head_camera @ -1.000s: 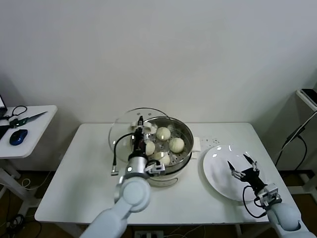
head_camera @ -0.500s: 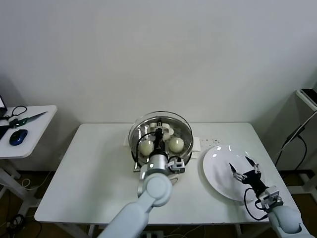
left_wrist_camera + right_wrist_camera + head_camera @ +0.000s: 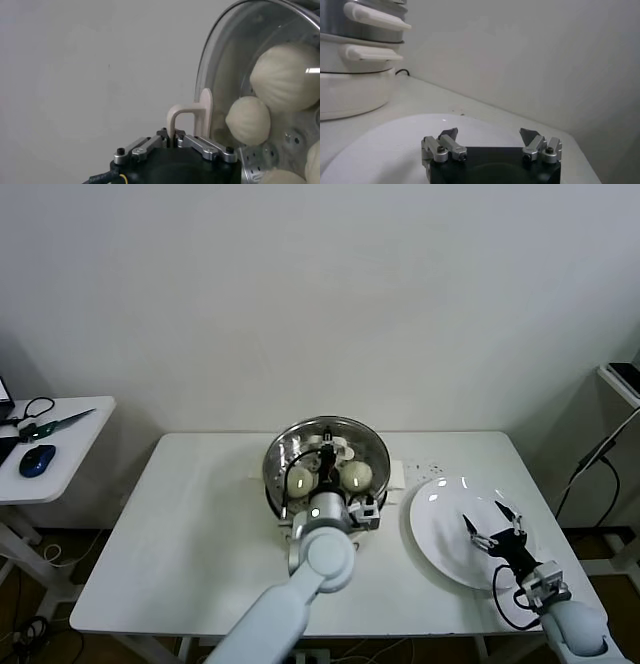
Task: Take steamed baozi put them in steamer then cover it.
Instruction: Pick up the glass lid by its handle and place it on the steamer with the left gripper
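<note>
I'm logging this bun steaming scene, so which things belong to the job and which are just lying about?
Job: baozi, steamer, glass lid held by the left tool.

Lying about: plate under the open right tool, side table with mouse and scissors.

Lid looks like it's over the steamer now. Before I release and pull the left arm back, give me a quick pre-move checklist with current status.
1. Glass lid centered over the steamer: ok, head view shows it covering the basket.
2. Lid fully seated on the rim: cannot tell; no view shows the whole contact line.
3. Steamed baozi inside, under the lid: ok, buns visible through the glass.
4. Left gripper shut on the lid handle: ok, not yet released.
5. Right gripper out of the way: ok, open above the white plate, apart from the pot.
6. Plate free of buns: ok.
</note>
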`<state>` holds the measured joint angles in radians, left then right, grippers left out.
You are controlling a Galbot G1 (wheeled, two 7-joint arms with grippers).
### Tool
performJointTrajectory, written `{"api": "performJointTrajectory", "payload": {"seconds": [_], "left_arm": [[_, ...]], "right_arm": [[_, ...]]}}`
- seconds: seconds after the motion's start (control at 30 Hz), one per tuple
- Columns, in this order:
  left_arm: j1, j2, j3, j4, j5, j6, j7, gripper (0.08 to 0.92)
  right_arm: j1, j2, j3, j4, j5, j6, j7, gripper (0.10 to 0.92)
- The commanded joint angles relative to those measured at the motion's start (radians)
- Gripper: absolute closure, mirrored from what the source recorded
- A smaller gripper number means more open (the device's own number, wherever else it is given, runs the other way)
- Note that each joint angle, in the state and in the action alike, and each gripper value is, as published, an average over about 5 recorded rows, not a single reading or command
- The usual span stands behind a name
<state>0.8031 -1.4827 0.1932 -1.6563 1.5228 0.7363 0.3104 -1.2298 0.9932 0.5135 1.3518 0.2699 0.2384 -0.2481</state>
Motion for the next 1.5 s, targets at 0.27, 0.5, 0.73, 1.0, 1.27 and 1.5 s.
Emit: {"api": "performJointTrajectory", "payload": {"seconds": [0.27,0.5,0.73,1.0,1.27,1.5], "left_arm": [[-0.004,-0.023,-0.007,0.037,0.014,0.049,0.016,0.849],[-0.004,-0.026,-0.011,0.043,0.016,0.049,0.014,0.849],[0.002,-0.016,-0.008,0.046,0.016,0.049,0.001,0.849],[-0.001,-0.018,-0.006,0.051,0.015,0.049,-0.010,0.849],[0.003,-0.013,0.000,0.040,-0.002,0.049,-0.034,0.849],[0.008,-0.009,0.000,0.045,-0.012,0.049,-0.048,0.849]], "right_arm": [[0.001,0.005,0.004,-0.005,-0.010,0.005,-0.003,0.203],[0.000,0.006,0.007,-0.004,-0.013,0.006,-0.004,0.203],[-0.001,0.007,0.010,-0.004,-0.013,0.007,-0.006,0.203],[-0.003,0.011,0.013,-0.003,-0.014,0.008,-0.008,0.203],[-0.003,0.014,0.020,-0.006,-0.016,0.011,-0.015,0.203],[-0.007,0.019,0.026,-0.008,-0.020,0.014,-0.021,0.203]]}}
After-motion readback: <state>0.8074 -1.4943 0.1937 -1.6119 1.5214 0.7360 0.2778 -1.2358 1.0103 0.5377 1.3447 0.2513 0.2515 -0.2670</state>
